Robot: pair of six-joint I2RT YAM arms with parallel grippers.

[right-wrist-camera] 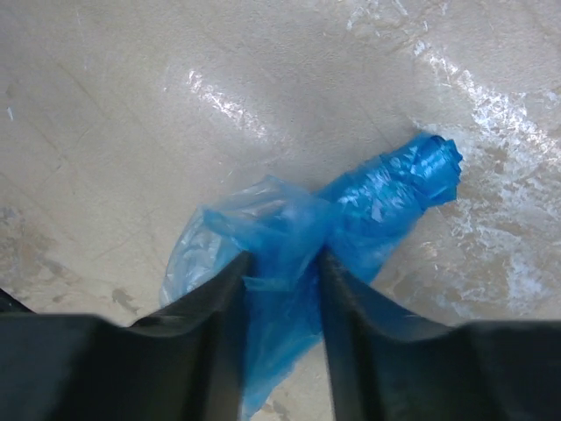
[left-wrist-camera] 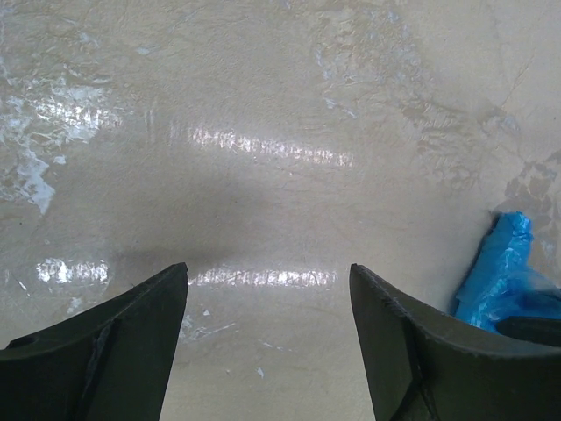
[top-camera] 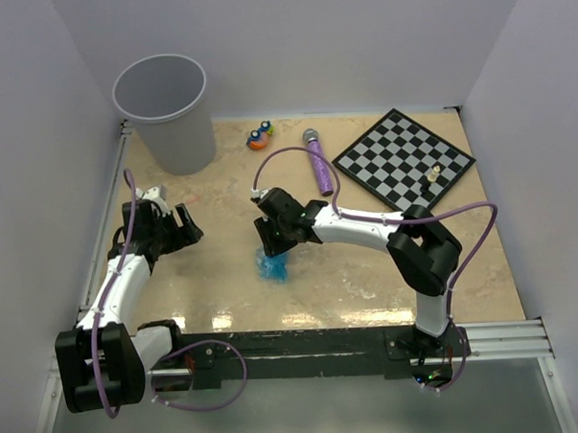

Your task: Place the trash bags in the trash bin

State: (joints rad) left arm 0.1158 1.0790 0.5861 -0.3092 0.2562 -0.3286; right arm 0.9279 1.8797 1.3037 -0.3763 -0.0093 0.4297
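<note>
The trash bags point(top-camera: 272, 266) are a bright-blue crinkly wad near the table's middle. My right gripper point(top-camera: 272, 246) is closing on them; in the right wrist view the blue film point(right-wrist-camera: 368, 197) lies between the two black fingers point(right-wrist-camera: 219, 298), with a rolled end sticking out to the right. My left gripper point(top-camera: 179, 226) is open and empty at the left, its fingers point(left-wrist-camera: 131, 324) spread over bare table; the blue wad point(left-wrist-camera: 504, 272) shows at its right edge. The grey trash bin point(top-camera: 164, 112) stands upright at the far left corner.
A purple microphone point(top-camera: 317, 161), a small orange and blue toy point(top-camera: 260, 135) and a chessboard point(top-camera: 403, 159) with a piece on it lie at the back and right. White walls close in the table on three sides.
</note>
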